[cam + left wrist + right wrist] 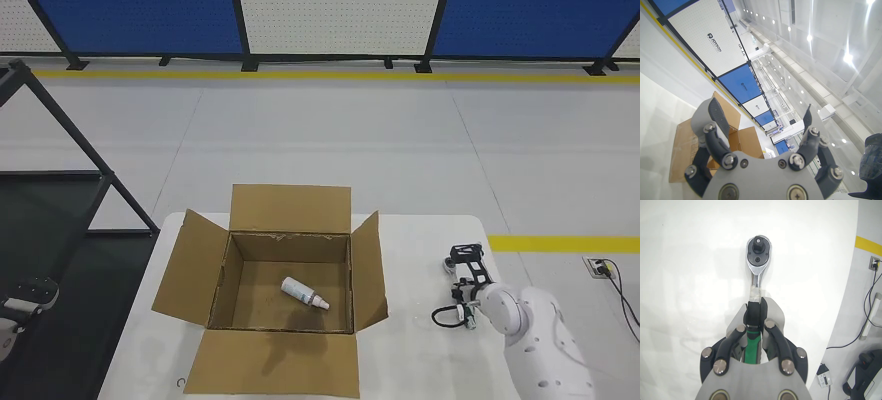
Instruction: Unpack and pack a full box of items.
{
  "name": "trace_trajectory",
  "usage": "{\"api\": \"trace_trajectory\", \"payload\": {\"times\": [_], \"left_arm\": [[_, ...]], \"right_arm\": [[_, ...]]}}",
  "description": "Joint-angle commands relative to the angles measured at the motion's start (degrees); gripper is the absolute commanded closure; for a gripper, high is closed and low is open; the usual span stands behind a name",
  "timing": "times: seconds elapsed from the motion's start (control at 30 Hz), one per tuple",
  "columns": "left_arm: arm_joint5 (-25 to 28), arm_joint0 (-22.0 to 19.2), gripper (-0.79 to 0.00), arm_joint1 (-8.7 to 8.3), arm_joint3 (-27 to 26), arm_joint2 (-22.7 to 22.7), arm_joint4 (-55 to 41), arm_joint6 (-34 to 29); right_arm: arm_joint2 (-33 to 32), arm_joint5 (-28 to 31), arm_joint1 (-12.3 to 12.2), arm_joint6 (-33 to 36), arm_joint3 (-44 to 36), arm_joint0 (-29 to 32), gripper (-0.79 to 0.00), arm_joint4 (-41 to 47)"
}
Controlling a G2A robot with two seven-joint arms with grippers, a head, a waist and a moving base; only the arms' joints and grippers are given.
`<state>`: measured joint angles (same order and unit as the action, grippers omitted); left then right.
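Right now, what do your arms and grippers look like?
The right arm is smooth and white, a black cable looping at its wrist. The left gripper and right gripper have grey metal plates, black links, silver screws, black jaws.

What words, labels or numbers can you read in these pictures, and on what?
White wall panel: a logo with a brand word, left unquoted.
Blue wall panel: the same mark, smaller.
Cardboard box: printed marks on its side, too small to read.
Small black pack on the floor: label too blurred to read.
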<state>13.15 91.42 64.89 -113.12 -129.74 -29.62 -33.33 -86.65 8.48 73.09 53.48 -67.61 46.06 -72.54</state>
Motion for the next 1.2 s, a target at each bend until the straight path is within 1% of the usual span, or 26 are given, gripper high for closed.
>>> {"api": "trace_trajectory", "payload": {"times": [0.0,0.13,0.27,0.4,0.6,0.83,1.0,1.17], "left_arm": [[0.0,0.0,-0.785,0.0,0.0,0.0,0.0,0.0],[0.0,0.0,-0.785,0.0,0.0,0.0,0.0,0.0],[0.0,0.0,-0.785,0.0,0.0,0.0,0.0,0.0],[0.0,0.0,-0.785,0.0,0.0,0.0,0.0,0.0],[0.0,0.0,-0.785,0.0,0.0,0.0,0.0,0.0],[0.0,0.0,-0.785,0.0,0.0,0.0,0.0,0.0],[0.0,0.0,-0.785,0.0,0.0,0.0,0.0,0.0],[0.0,0.0,-0.785,0.0,0.0,0.0,0.0,0.0]], "right_arm": [[-1.1,0.4,-0.3,-0.3,-2.5,0.8,0.0,1.3],[-4.2,2.3,-0.9,-0.4,-11.2,3.9,0.0,4.1],[-7.0,4.3,-1.6,1.1,-22.1,7.9,0.0,7.2],[-8.1,5.0,-1.9,2.8,-28.5,10.3,0.0,9.6],[-8.2,5.8,-2.4,3.8,-32.4,11.6,0.0,12.6],[-7.7,5.7,-2.6,1.3,-35.6,12.0,0.0,17.1],[-5.9,5.7,-2.8,-0.6,-39.6,12.5,0.0,18.9],[-3.2,4.7,-2.8,-1.9,-43.6,12.6,0.0,18.0]]}}
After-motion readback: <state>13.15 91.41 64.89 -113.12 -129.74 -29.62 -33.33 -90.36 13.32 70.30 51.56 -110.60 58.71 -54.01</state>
